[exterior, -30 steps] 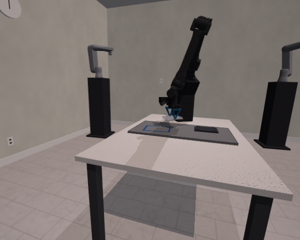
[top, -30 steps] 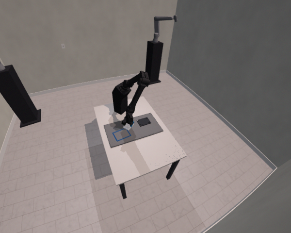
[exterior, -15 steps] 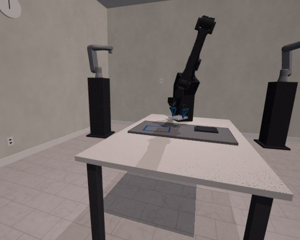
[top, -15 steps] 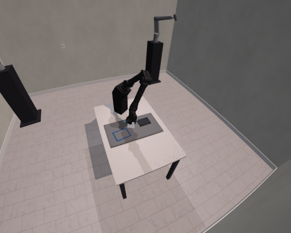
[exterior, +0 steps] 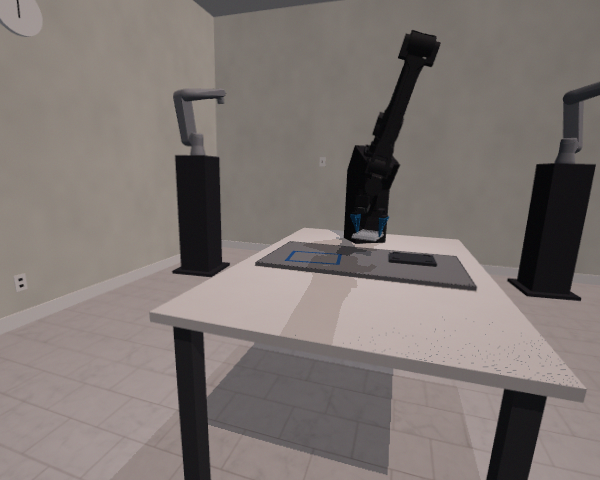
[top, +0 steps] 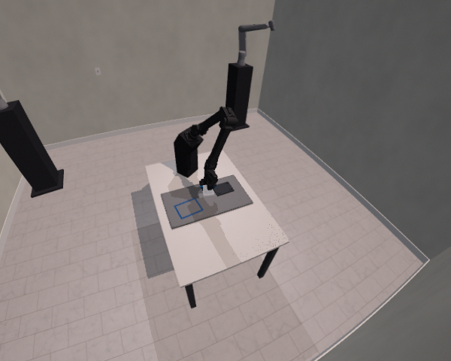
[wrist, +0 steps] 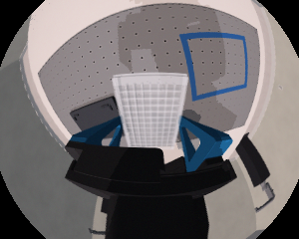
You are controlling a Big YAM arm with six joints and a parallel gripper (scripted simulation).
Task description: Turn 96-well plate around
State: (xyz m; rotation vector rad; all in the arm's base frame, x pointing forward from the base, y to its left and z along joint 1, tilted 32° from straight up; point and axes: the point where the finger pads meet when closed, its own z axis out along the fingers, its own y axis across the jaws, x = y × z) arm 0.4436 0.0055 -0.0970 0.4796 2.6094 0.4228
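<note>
My gripper point(wrist: 150, 119) with blue fingers is shut on the white 96-well plate point(wrist: 151, 110) and holds it level above the grey deck point(top: 206, 201). In the exterior view the plate point(exterior: 367, 235) hangs clear of the deck, between the blue taped outline B1 point(exterior: 312, 256) and the dark plate nest N1 point(exterior: 412, 258). In the top view the plate point(top: 208, 191) is just left of the nest point(top: 223, 189), and B1 point(top: 188, 208) lies further left. The nest holds nothing. In the wrist view B1 point(wrist: 216, 66) is at the upper right and part of the nest point(wrist: 96, 115) at the left. I cannot make out the plate's cut corner.
The deck lies across the back half of a white table point(exterior: 372, 315). The arm's black base block point(top: 186, 153) stands behind the deck. Black pedestals with grey arms point(exterior: 199, 206) point(exterior: 553, 227) stand on the floor beside the table.
</note>
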